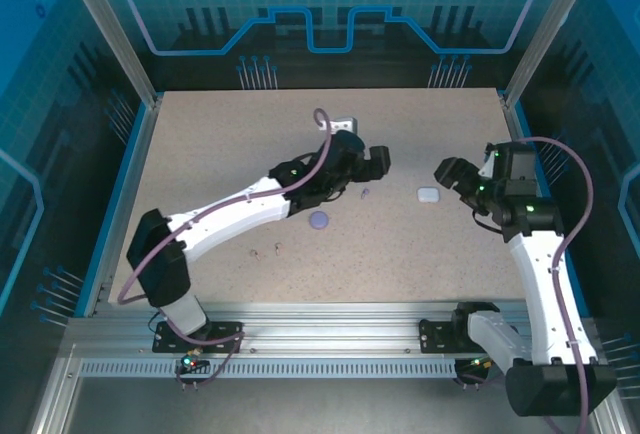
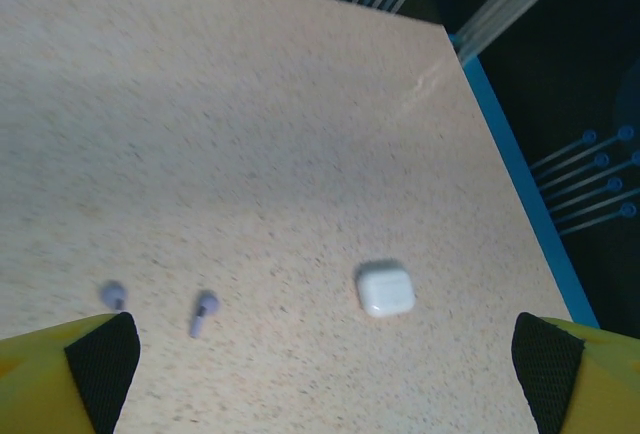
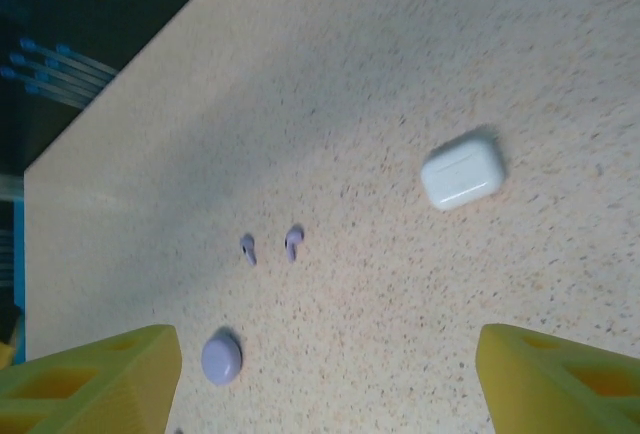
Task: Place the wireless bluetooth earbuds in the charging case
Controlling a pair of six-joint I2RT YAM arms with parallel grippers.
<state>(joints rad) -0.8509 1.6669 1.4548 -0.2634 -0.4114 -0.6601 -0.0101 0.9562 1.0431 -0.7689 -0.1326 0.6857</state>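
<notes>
Two purple earbuds (image 2: 204, 312) lie loose on the table (image 2: 250, 104), close side by side and in no case.

Left wrist cam:
- The buds sit near the left-hand pad.
- White case (image 2: 385, 288) is off to their right, apart from them. Its lid looks shut.
- Left claw (image 2: 325, 359) is spread wide, with nothing between the pads (image 2: 100, 364). It touches nothing that I can see.

Right wrist cam:
- Same pair of buds mid-frame.
- Round purple case (image 3: 221, 358) is below them, near the left-hand finger. Can't tell if it's open.
- White case is up and to the right, well apart from the purple one.
- Right claw (image 3: 325, 379) is also spread, its yellow fingers (image 3: 560, 384) far apart with nothing between them.

Top cam:
- Both claws face each other over mid-table, with a gap between them. The white case is on the table just nearer the arm bases than that gap.
- The purple case sits beside the left forearm.
- Two pink earbuds (image 1: 277, 247) show as tiny specks nearer the bases, close together, on bare table.
- A small pale camera mount is on the left arm.
</notes>
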